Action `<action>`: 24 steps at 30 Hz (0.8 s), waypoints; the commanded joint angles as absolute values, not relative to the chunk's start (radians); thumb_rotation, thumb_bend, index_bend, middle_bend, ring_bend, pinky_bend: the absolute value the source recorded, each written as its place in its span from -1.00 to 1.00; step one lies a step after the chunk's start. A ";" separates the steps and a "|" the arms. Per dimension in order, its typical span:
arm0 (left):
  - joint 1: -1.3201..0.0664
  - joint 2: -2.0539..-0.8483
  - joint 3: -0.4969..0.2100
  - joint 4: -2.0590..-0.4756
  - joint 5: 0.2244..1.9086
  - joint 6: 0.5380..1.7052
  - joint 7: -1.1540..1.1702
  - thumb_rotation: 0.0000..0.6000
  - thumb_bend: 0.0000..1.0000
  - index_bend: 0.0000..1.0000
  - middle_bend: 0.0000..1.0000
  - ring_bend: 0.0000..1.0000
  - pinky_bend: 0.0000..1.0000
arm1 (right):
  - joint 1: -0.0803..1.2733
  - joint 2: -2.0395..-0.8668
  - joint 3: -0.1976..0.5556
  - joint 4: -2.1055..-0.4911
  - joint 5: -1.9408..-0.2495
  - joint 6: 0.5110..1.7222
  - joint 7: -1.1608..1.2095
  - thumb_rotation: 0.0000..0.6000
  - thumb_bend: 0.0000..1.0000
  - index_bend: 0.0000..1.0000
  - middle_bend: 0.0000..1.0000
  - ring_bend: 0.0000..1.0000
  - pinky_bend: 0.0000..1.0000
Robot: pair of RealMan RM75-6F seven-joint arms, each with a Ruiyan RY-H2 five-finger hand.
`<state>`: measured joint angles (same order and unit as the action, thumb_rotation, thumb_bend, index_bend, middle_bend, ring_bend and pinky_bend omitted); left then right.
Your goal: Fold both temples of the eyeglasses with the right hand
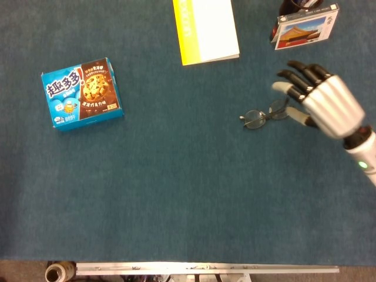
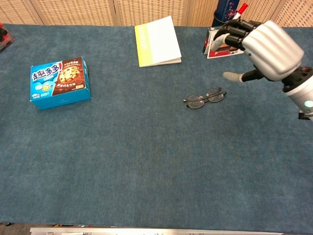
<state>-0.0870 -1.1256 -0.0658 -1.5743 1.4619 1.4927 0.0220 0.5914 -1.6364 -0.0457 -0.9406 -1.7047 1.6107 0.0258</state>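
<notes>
The right hand (image 2: 266, 43) hung above the table (image 2: 146, 156) with its fingers apart and nothing in them, clear of the eyeglasses (image 2: 205, 97). The eyeglasses lay flat on the blue cloth just beside and below the hand, their temples apparently tucked in behind the lenses, though too small to be sure. If a temple was unfolded, the next move called for lowering to the frame.

Even, bright overhead light falls across the blue table cloth (image 1: 176, 188), casting only faint, soft shadows. Both views are sharp, with a mild sheen on the silver right hand (image 2: 266, 46).
</notes>
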 commanded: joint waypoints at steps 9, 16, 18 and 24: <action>-0.097 -1.137 -0.067 -1.570 1.448 1.472 0.043 1.00 -0.42 0.03 -0.14 -0.43 -0.21 | 0.376 -1.353 -0.029 -1.333 -1.597 1.679 -0.247 1.00 -0.76 -0.22 -0.34 -0.57 -0.20; -0.100 -1.139 -0.071 -1.566 1.439 1.466 0.042 1.00 -0.42 0.03 -0.14 -0.43 -0.21 | 0.296 -1.346 -0.006 -1.324 -1.551 1.705 -0.208 1.00 -0.76 -0.22 -0.34 -0.57 -0.20; -0.100 -1.139 -0.073 -1.565 1.438 1.468 0.036 1.00 -0.42 0.03 -0.14 -0.43 -0.21 | 0.274 -1.349 0.001 -1.318 -1.539 1.716 -0.197 1.00 -0.76 -0.22 -0.34 -0.57 -0.20; -0.095 -1.156 -0.085 -1.539 1.453 1.504 0.004 1.00 -0.42 0.03 -0.19 -0.46 -0.21 | 0.203 -1.355 0.020 -1.295 -1.478 1.721 -0.163 1.00 -0.75 -0.22 -0.34 -0.57 -0.22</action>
<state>-0.0965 -1.1531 -0.0826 -1.5431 1.4497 1.4999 0.0086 0.2167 -1.3537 0.0142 -1.3017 -1.4910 1.7212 -0.1736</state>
